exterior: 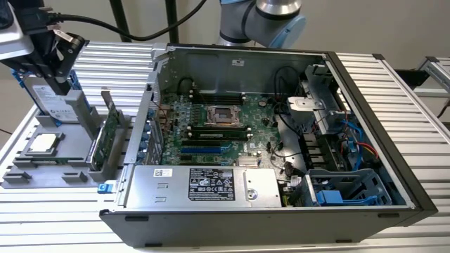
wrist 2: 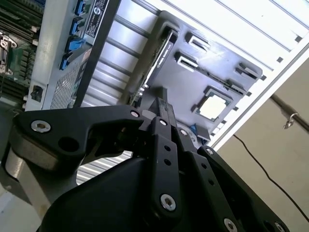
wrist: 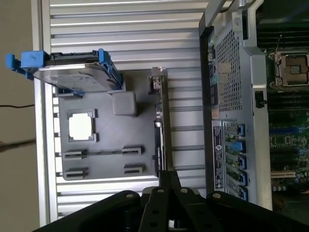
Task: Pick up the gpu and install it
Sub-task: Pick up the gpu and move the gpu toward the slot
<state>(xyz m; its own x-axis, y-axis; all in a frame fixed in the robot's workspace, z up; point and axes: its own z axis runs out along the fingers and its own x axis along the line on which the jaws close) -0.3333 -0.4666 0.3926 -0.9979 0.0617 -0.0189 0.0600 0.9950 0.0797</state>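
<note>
Exterior view — the graphics card stands on edge in a slot of the grey holder, just to the exterior view's left of the open computer case. A hard drive with blue rails stands upright in the same holder, and a square chip lies flat nearby. In the first wrist view, the gripper lines up with the card's thin edge without touching it — fingers pressed together, holding nothing.

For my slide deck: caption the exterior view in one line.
Gripper hangs above the grey parts tray, where the gpu stands on edge beside the open computer case.
</note>
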